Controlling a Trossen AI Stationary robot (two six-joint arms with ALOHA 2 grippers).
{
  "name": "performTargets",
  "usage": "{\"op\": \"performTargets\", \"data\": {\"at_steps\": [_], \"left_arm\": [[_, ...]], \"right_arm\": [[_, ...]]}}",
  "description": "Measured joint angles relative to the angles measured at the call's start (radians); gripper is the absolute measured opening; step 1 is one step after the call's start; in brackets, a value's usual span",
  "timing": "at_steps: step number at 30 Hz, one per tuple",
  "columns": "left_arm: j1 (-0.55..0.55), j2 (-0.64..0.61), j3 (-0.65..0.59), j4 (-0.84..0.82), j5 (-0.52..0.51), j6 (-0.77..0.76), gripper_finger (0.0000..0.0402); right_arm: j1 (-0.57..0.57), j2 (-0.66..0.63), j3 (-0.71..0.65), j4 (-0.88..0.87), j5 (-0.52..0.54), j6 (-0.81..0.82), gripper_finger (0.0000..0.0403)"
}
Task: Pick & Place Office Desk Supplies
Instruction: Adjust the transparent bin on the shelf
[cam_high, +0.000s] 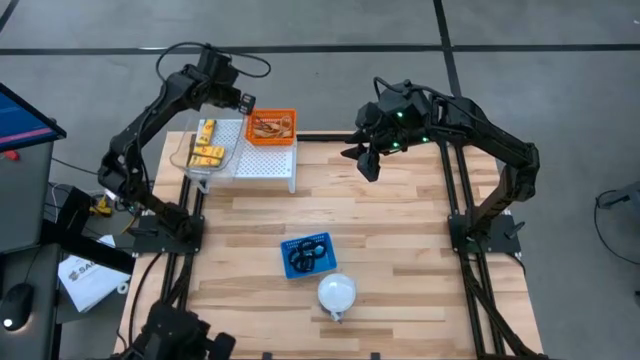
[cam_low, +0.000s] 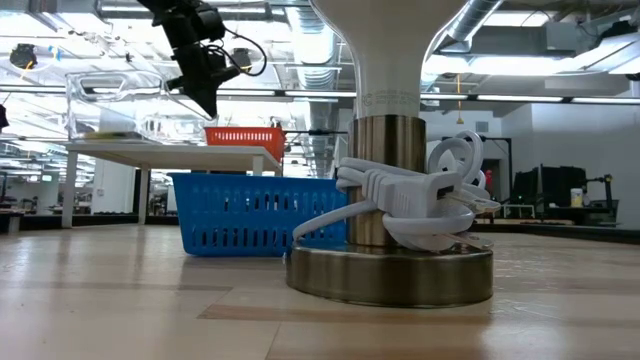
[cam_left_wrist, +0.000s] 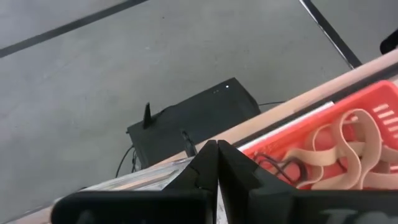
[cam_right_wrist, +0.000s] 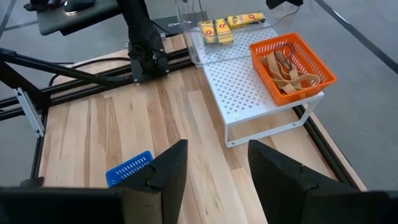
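Closed on the rim of a clear plastic tray, the robot's left hand (cam_high: 243, 102) is behind and to the left of the orange plastic basket (cam_high: 271, 127) of thin tan rubber-band loops (cam_right_wrist: 287, 73), at the far rim of the white perforated metal shelf (cam_high: 262, 158) that serves as landmark here. Beside the basket on that shelf, the clear plastic tray (cam_high: 210, 146) holds the yellow clips (cam_high: 207, 152), two laid side by side with their long axes running roughly across the tray, the third turned roughly at right angles to them. The loops lie flat and tangled, long axes along the basket's length. Toward the near side of the wooden counter (cam_high: 400, 250) from the shelf stands a blue plastic basket (cam_high: 306, 254) carrying small black rings (cam_high: 300, 262), with a white dome-shaped lamp base (cam_high: 337, 293) just in front of it. To the shelf's right, the right hand (cam_high: 366, 160) waits, fingers spread, holding nothing. Judging by this, the left hand has hold of the tray; it would need to spread to let go.
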Motion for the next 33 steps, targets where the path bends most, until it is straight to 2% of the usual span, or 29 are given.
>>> {"op": "performTargets", "data": {"at_steps": [9, 13, 16, 20, 26, 33], "left_arm": [[0.010, -0.037, -0.002, -0.043, 0.041, 0.013, 0.0000], [-0.006, -0.099, -0.002, -0.160, 0.096, 0.021, 0.0000], [-0.047, -0.177, -0.002, -0.169, 0.108, 0.032, 0.0000], [-0.087, -0.278, -0.001, -0.254, 0.192, 0.006, 0.0000], [-0.194, -0.390, -0.001, -0.478, 0.291, 0.006, 0.0000], [-0.389, -0.465, -0.001, -0.685, 0.301, 0.003, 0.0000]], "right_arm": [[0.000, 0.000, 0.000, -0.001, 0.000, 0.014, 0.0166], [0.000, 0.000, 0.000, -0.001, 0.000, 0.022, 0.0166], [0.000, 0.000, 0.000, 0.004, 0.000, 0.022, 0.0166], [0.000, 0.000, 0.000, 0.006, 0.000, 0.023, 0.0166], [0.003, 0.000, 0.000, 0.014, 0.000, 0.030, 0.0166], [0.003, 0.000, 0.000, 0.020, 0.001, 0.030, 0.0166]]}}
